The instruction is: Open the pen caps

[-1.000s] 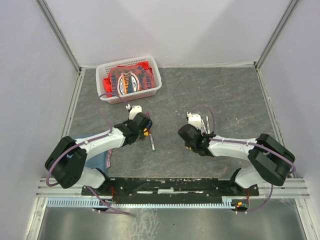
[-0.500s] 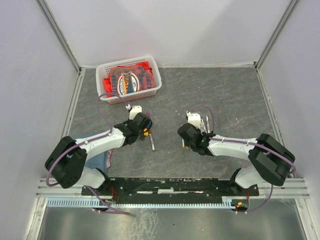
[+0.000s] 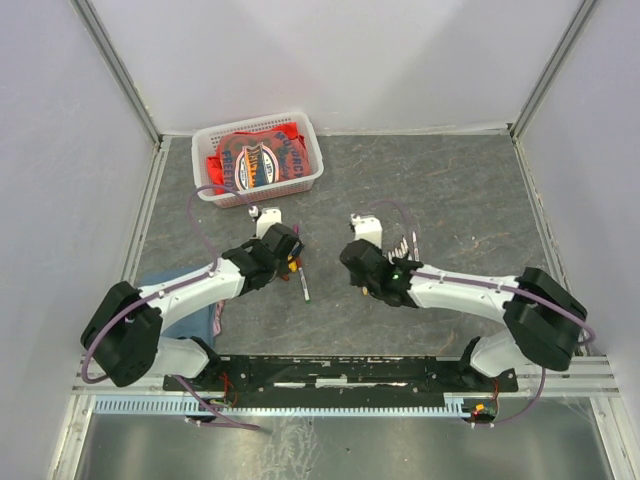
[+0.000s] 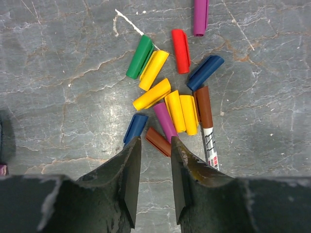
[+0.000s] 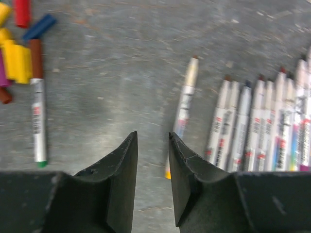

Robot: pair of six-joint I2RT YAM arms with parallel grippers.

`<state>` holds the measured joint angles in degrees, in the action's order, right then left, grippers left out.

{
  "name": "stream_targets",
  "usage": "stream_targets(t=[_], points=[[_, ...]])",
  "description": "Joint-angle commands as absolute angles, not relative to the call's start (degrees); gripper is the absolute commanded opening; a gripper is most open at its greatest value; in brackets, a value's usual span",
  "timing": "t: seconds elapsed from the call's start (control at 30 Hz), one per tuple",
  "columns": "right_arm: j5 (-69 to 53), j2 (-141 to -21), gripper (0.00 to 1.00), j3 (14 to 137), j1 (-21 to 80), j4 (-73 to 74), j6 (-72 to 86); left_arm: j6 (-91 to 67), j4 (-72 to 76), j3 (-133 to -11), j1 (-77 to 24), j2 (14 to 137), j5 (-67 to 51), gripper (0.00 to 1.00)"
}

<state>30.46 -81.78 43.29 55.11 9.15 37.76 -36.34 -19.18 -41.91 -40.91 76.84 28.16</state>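
Grey, veined stone pattern all over the worktop [image 3: 450,190], with white walls on three sides. Bolted at the near edge, left arm [image 3: 195,285] and right arm [image 3: 470,290], both bent inward toward the middle. In the far left corner, a white basket [image 3: 275,190] with a red cloth [image 3: 255,158] bearing a printed logo inside. Left claw [image 4: 155,140] low over the worktop, jaws a narrow gap apart, pinching nothing. Right claw [image 5: 152,135] likewise parted and empty, aimed at bare stone, one white pen [image 5: 183,111] lying flat just beyond its right finger. Farther right in that wrist view, a row of white pens [image 5: 262,126] side by side, coloured nibs showing. Just ahead of the left claw's tips, loose on the worktop, the pen caps [image 4: 175,110] in a tight scatter: green against yellow, red, blue, more yellows touching a purple, then dark blue and reddish-brown nearest the fingers. Brown cap [image 4: 204,107] in line with a white barrel [image 4: 211,145], end to end.
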Motion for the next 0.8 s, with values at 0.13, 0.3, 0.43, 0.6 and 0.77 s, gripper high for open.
stream_targets(t=[0.13,0.3,0.43,0.6,0.77], points=[[28.21,-93.60,0.43,56.96,61.30,8.97,36.23,-37.00,-18.19,-42.13,-41.03,72.38,30.13,0.42],[26.71,-99.99,0.44,62.13,63.60,9.04,36.68,-39.01,-18.68,-41.22,-40.96,70.85,31.49,0.50],[26.41,-103.36,0.45,64.50,64.63,9.42,36.94,-39.86,-18.42,-40.31,-40.51,69.99,31.48,0.54],[24.49,-105.97,0.45,65.47,65.01,8.21,37.33,-40.19,-18.85,-39.83,-39.97,69.30,32.10,0.55],[23.95,-107.32,0.45,66.63,65.56,8.12,37.31,-40.07,-19.08,-39.55,-39.25,68.69,32.36,0.56]])
